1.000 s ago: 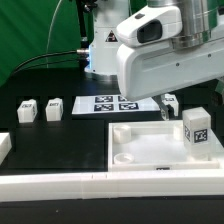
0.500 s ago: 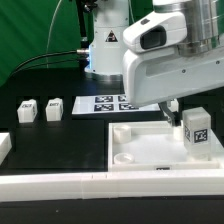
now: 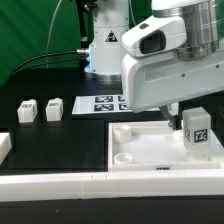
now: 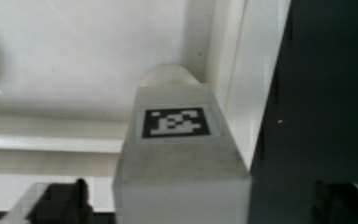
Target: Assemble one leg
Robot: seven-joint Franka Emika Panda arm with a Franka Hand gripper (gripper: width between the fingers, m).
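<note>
A leg [image 3: 197, 130], a white block with a square marker tag on its face, stands upright at the right side of the white tray [image 3: 150, 160]. In the wrist view this leg [image 4: 176, 140] fills the middle, tag facing the camera. My gripper [image 3: 174, 112] hangs low over the tray, just behind the leg. It is open [image 4: 202, 205], with one dark finger [image 4: 60, 200] on each side of the leg and a gap between both fingers and the block. Two more legs [image 3: 27, 110] [image 3: 54, 107] lie on the table at the exterior view's left.
The marker board [image 3: 108, 103] lies behind the tray. A white part [image 3: 3, 145] shows at the exterior view's left edge. A long white bar [image 3: 60, 185] runs along the front. The robot base [image 3: 105, 50] stands at the back.
The arm has moved to the exterior view's right and slightly down, bringing the gripper closer to the upright leg in the tray. The legs have not moved.
</note>
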